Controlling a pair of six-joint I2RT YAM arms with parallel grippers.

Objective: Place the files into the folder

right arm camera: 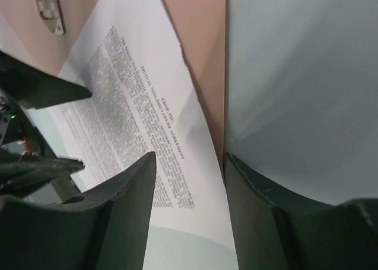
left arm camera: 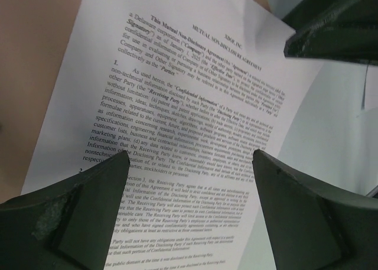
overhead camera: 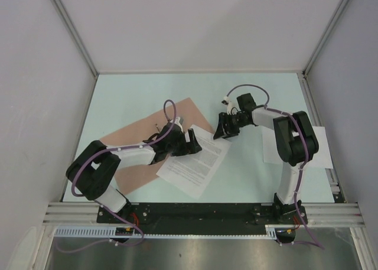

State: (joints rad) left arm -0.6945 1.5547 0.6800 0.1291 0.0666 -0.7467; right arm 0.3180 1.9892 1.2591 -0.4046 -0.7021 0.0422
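Two arms lean inward over the table (overhead camera: pixel 254 175): the left arm (overhead camera: pixel 127 155) reaches rightward from a bent elbow, and its left gripper (left arm camera: pixel 190 156) points down with jaws wide apart and nothing between them. It hangs above the printed sheet (overhead camera: pixel 195 163), which lies partly on the right edge of the salmon folder (overhead camera: pixel 133 131) and partly on the table. The right arm (overhead camera: pixel 292 137) folds leftward, its right gripper (right arm camera: pixel 189 160) near that sheet's far corner with jaws parted and empty, while the plain sheet (overhead camera: pixel 323 146) lies under its elbow, well apart from the folder.
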